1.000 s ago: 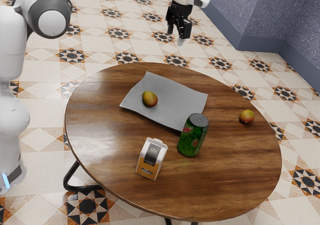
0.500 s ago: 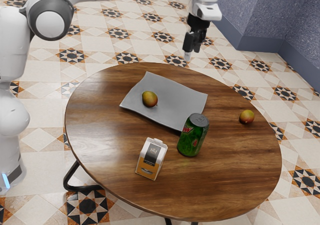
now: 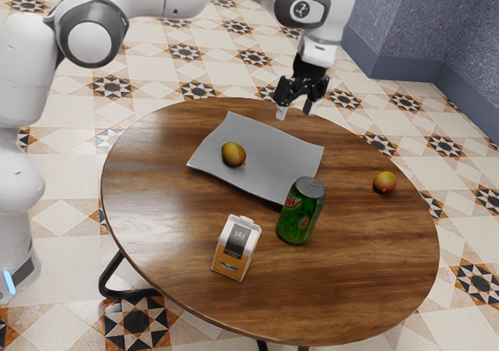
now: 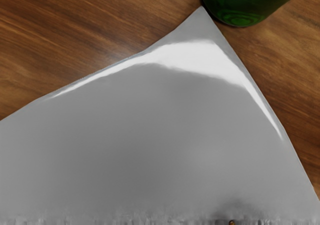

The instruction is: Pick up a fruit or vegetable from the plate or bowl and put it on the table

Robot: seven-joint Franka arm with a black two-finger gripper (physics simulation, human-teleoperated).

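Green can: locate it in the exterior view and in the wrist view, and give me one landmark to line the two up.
Exterior view: the green can stands on the table, between the carton and the gray plate.
Wrist view: its base is just beside a plate corner, with the rest cut off by the picture's edge.
Shared landmark: the plate corner nearest the can.

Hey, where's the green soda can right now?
In the exterior view, the green soda can stands on the table, by the gray plate's near corner, just to the view's right of the small carton.
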